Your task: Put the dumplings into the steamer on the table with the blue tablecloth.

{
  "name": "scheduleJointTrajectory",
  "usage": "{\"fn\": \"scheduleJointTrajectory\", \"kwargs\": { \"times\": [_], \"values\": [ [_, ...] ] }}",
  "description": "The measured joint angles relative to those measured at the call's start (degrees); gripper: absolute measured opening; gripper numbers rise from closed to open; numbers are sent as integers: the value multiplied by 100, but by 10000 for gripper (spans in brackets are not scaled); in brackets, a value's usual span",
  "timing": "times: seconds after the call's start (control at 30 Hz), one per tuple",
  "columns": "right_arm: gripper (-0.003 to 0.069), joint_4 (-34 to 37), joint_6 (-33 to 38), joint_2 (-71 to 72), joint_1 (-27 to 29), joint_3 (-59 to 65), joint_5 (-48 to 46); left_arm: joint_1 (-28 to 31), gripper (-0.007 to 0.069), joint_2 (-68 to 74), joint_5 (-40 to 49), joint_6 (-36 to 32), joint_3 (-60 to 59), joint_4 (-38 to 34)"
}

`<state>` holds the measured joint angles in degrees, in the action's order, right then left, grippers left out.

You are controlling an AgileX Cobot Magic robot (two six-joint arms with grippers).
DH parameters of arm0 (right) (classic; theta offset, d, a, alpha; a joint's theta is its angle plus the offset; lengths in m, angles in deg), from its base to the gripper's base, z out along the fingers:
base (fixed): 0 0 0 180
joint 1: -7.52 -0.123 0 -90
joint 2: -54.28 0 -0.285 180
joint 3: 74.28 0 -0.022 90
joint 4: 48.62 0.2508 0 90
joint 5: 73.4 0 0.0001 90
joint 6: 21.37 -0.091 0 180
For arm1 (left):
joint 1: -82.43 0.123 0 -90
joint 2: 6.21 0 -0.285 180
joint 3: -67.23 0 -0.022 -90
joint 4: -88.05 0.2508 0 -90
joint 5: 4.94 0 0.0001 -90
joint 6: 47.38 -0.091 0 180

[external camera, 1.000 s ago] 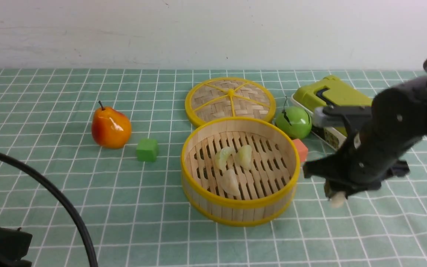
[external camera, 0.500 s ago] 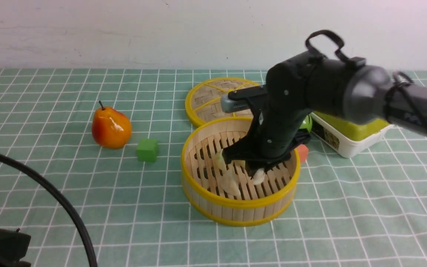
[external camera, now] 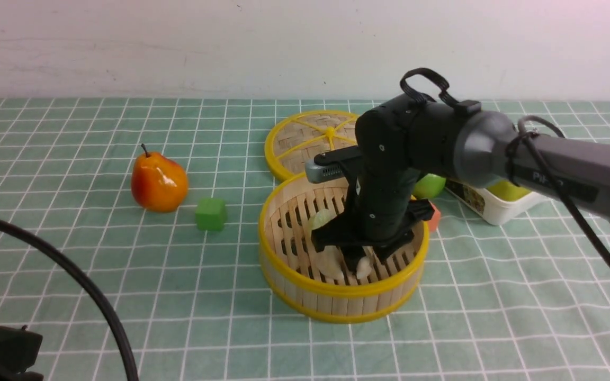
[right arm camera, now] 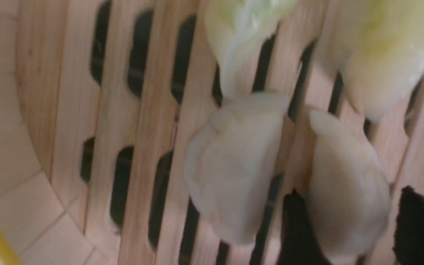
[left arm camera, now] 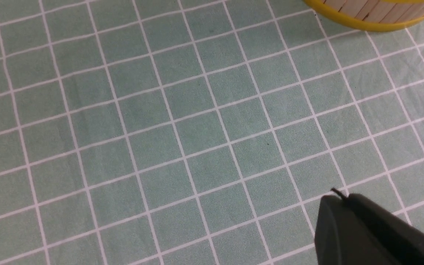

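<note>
The right arm (external camera: 575, 169), at the right of the frame, comprises a grey cylindrical link (external camera: 485, 148) with faint white lettering (external camera: 548, 180), a matte black wrist housing (external camera: 389, 159) with small pale screws, and looped black cables (external camera: 424, 79), while a thick black cable (external camera: 80, 279) arcs across the lower left.

Very little can be read; along the grey forearm of the right arm (external camera: 575, 172) runs a line of pale lettering that seems to begin with a "P", but it is faint, and a black cable (external camera: 511, 153) crosses that stretch, so the word cannot be spelled out; the white plastic box (external camera: 495, 212) behind the steamer (external camera: 284, 267) bears a dark printed label (external camera: 468, 196) on its side wall, the print too small to make out.
</note>
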<state>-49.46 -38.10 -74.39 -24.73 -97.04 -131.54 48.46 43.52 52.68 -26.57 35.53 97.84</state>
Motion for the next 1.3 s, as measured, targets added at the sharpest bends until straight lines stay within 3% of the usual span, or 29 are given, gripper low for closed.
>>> {"fn": "scheduleJointTrajectory", "kwargs": {
  "times": [0.17,0.33,0.57,0.6,0.7,0.73,1.13,1.3],
  "values": [
    [444,14,370,902,-40,-31,-249,0,6,-256,212,235,0,49],
    [397,-1,778,2087,-237,79,-228,0,6,-1177,178,614,-212,337],
    [153,25,967,3746,-590,1757,896,0,6,-2694,-700,783,-1356,434],
    [145,25,967,3796,-603,1870,973,0,6,-2793,-752,784,-1431,434],
    [4,20,999,4716,-616,2780,1586,0,8,-3156,-890,788,-1666,434],
    [-7,15,999,4907,-616,2956,1722,0,8,-3181,-911,790,-1672,434],
    [-20,2,1250,7287,-616,5124,3632,0,14,-3214,-905,801,-1703,434],
    [-19,2,1261,8144,-616,5493,4211,0,18,-3214,-905,805,-1703,434]
  ]
}}
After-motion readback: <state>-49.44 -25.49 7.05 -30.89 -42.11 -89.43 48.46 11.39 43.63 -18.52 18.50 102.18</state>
